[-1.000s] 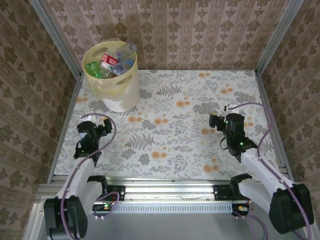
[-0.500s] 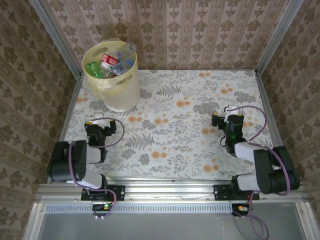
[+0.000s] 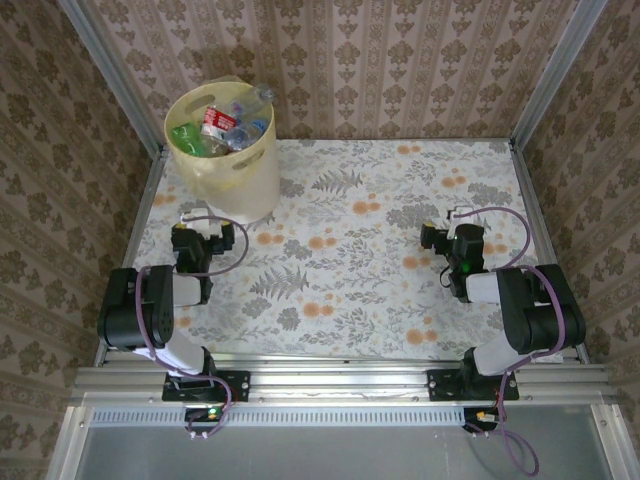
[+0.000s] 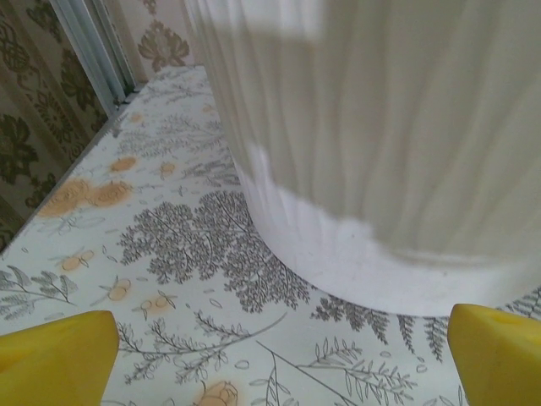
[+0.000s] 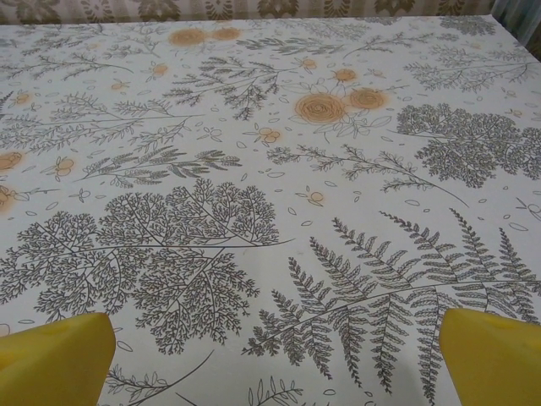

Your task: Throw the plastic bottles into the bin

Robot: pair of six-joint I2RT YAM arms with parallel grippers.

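Observation:
The pale yellow bin [image 3: 240, 185] stands at the table's far left corner with several plastic bottles [image 3: 222, 126] piled inside, clear and green, one neck sticking over the back rim. My left gripper [image 3: 197, 232] hovers low over the table just in front of the bin, open and empty. In the left wrist view the bin's ribbed wall [image 4: 380, 144] looms close ahead, and the yellow fingertips [image 4: 59, 351] stand wide apart. My right gripper [image 3: 452, 232] hovers low at the right side, open, with only bare cloth between its yellow fingertips [image 5: 494, 355].
A floral tablecloth [image 3: 350, 250] covers the table. Wallpapered walls and metal frame posts [image 3: 110, 70] close in the back and sides. A metal rail [image 3: 340, 380] runs along the near edge by the arm bases.
Both arms' elbows have swung forward over the table's near edge. The left gripper ends nearer the bin's foot; the right gripper has stayed at much the same spot. Both stayed open.

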